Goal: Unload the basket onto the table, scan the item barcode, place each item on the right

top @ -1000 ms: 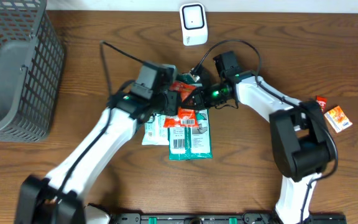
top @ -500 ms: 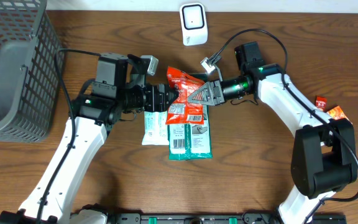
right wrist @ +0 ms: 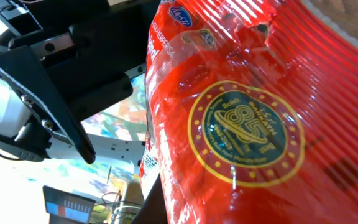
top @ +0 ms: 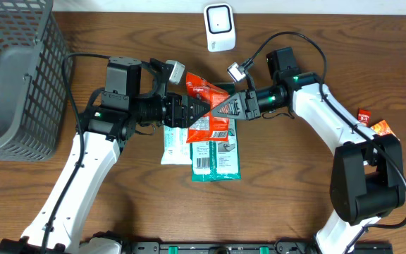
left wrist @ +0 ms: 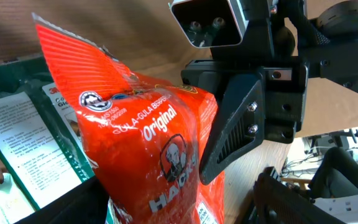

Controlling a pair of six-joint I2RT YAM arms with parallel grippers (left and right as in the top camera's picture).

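- Two pincers meet from opposite sides at the middle of the table (top: 294, 190), with one red snack bag (top: 207, 128) between them.
- The right pincer (top: 220, 111) is closed on the red snack bag, gripping its right-hand edge.
- In the right wrist view the bag fills most of the frame, with a round gold emblem facing the camera.
- The left pincer (top: 193, 111) is open. In the left wrist view its fingers (left wrist: 291, 199) stand wide apart on either side of the bag's lower part.
- In the left wrist view the printed front of the bag faces the left arm, with its crimped top edge pointing up and left.
- Seen from overhead, the bag overlaps the top edge of the green-and-white flat packs (top: 216, 156) lying on the table. One of these packs shows a barcode label.
- A white scanner (top: 218, 27) stands at the far edge of the table, well apart from the bag.
- A grey mesh basket (top: 20, 70) occupies the far left corner.
- Small orange packets (top: 381, 132) lie near the right edge, beside the right arm's elbow.
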